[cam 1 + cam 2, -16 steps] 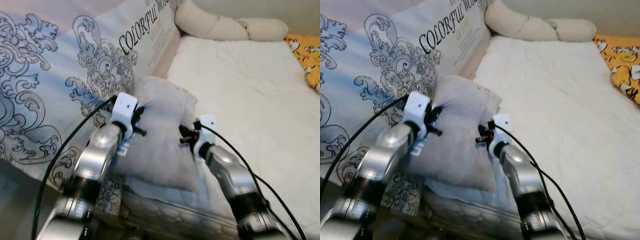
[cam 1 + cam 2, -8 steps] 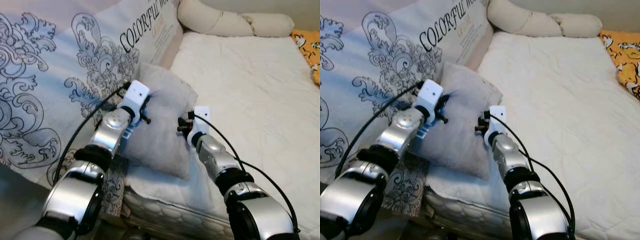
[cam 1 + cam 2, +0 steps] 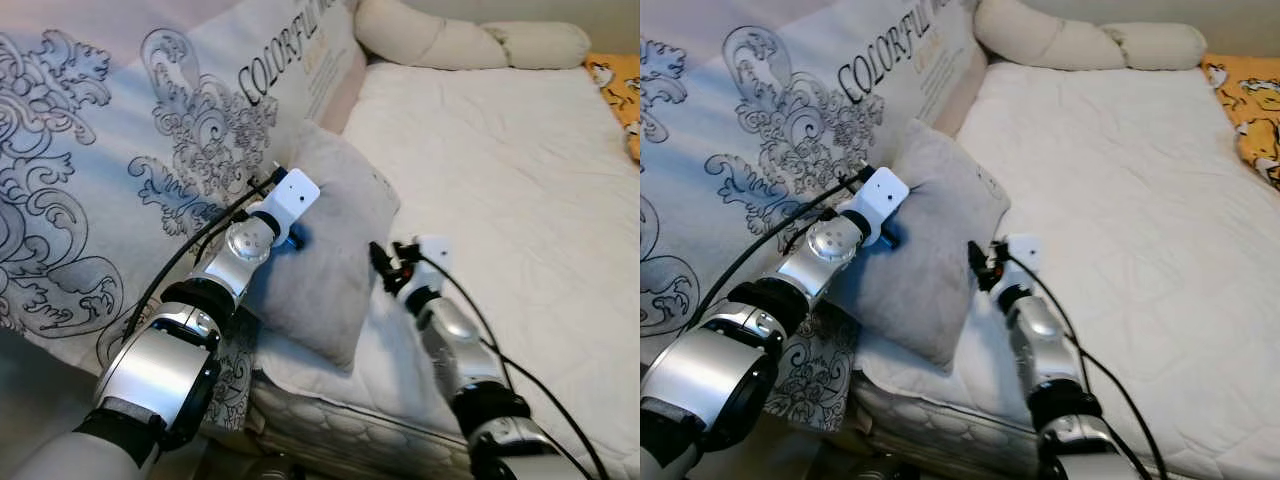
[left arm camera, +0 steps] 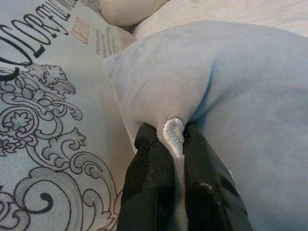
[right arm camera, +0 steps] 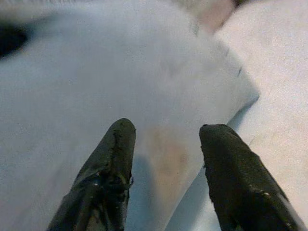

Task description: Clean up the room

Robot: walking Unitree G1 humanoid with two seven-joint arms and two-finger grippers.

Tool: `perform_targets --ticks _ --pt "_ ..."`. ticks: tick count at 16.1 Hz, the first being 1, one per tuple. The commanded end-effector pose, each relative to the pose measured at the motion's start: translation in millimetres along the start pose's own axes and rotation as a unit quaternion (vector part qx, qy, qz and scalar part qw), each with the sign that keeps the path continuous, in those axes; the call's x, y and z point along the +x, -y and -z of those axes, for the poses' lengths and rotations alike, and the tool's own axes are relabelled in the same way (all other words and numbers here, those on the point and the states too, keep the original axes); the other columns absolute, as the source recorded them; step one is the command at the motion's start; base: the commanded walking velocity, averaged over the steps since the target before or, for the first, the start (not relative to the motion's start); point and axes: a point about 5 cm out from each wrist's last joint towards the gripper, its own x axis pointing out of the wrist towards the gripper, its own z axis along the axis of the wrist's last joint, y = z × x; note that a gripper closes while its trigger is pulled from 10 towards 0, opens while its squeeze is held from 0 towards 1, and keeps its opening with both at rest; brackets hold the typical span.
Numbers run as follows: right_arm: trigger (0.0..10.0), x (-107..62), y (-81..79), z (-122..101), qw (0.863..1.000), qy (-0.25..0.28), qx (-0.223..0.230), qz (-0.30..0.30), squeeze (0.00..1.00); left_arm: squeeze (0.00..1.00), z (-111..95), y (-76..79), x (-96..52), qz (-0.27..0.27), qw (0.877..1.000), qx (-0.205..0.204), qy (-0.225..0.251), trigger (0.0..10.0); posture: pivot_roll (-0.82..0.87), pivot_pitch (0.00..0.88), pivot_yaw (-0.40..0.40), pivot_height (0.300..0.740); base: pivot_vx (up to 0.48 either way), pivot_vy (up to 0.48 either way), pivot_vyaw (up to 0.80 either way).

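A grey pillow [image 3: 340,240] lies on the white mattress [image 3: 520,170], leaning against the big printed cushion [image 3: 130,170] on the left. My left gripper [image 4: 174,144] is shut on a pinched fold of the grey pillow [image 4: 231,86] at its left edge; the left wrist [image 3: 290,200] rests against that side. My right gripper [image 5: 166,139] is open, its fingers [image 5: 115,149] apart just off the pillow's [image 5: 120,72] right edge, with nothing between them. From the head camera the right wrist [image 3: 415,262] hovers beside the pillow over the mattress.
Cream bolster pillows [image 3: 470,45] lie along the bed's far end. An orange patterned cloth [image 3: 618,85] sits at the far right. The mattress edge [image 3: 340,425] runs along the front, and the wide white surface to the right is flat.
My right gripper has let go of the pillow and barely moved. The left gripper has pushed forward, still pinching the pillow, which now stands more upright.
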Motion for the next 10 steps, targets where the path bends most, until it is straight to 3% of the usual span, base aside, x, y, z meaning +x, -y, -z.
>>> perform_targets --ticks 1,3,8,9,10 --pt "10.0 -3.7 -0.4 -4 1.000 0.013 0.003 -0.011 1.00 0.00 -11 -11.1 2.5 -0.022 1.000 0.010 0.018 10.0 0.00 0.000 0.124 0.740 0.000 0.000 0.00" --pt "10.0 -15.8 4.2 -8 0.999 0.027 -0.002 -0.021 1.00 0.00 -9 -12.4 2.5 -0.035 0.999 -0.001 0.012 10.0 -0.01 0.000 0.128 0.740 0.000 0.000 0.00" --pt "10.0 -28.1 0.2 -26 0.997 0.045 -0.010 -0.066 1.00 0.00 0 -10.9 -0.3 -0.039 0.999 -0.002 0.003 10.0 -0.01 0.000 0.132 0.740 0.000 0.000 0.00" --pt "10.0 -29.3 -2.3 -27 0.996 0.045 -0.012 -0.079 1.00 1.00 1 -9.5 -0.6 -0.032 0.999 0.002 0.005 10.0 -0.01 0.000 0.132 0.740 0.000 0.000 0.00" --pt "10.0 -31.6 -5.5 -30 0.994 0.043 -0.017 -0.096 1.00 1.00 1 -8.4 -1.0 -0.025 1.000 0.002 0.008 10.0 -0.01 0.000 0.134 0.740 0.000 0.000 0.00"
